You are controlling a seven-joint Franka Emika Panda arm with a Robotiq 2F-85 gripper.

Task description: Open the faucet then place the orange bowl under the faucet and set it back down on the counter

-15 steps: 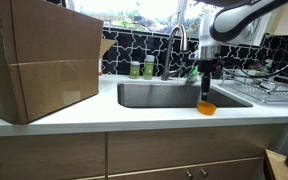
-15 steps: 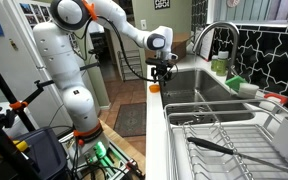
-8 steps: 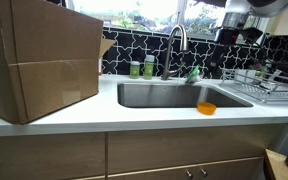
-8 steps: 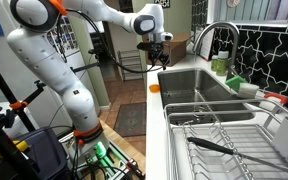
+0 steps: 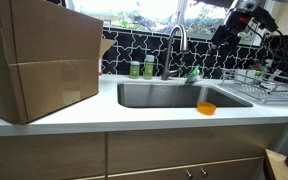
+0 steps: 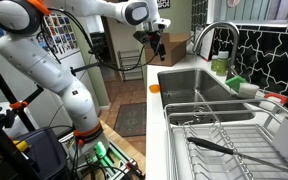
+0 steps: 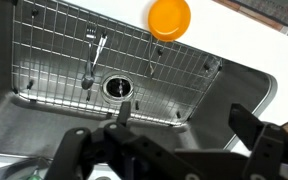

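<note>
The orange bowl [image 5: 206, 108] sits upright on the white counter [image 5: 134, 116] at the front rim of the steel sink. It also shows in an exterior view [image 6: 154, 88] and at the top of the wrist view [image 7: 169, 18]. The faucet [image 5: 177, 45] [image 6: 214, 35] arches over the back of the sink. I see no water running. My gripper [image 5: 230, 32] [image 6: 155, 45] hangs high above the sink and the bowl. Its jaws [image 7: 174, 150] are open and empty.
A large cardboard box [image 5: 39, 60] stands on the counter beside the sink. Two green bottles [image 5: 142, 68] and a green sponge-like item [image 5: 193, 74] stand behind the sink. A dish rack [image 6: 219, 135] lies at the other side. A wire grid [image 7: 94, 50] covers the sink floor.
My gripper was down at the orange bowl on the counter edge. It has let go and risen high above the sink; the bowl has stayed in place.
</note>
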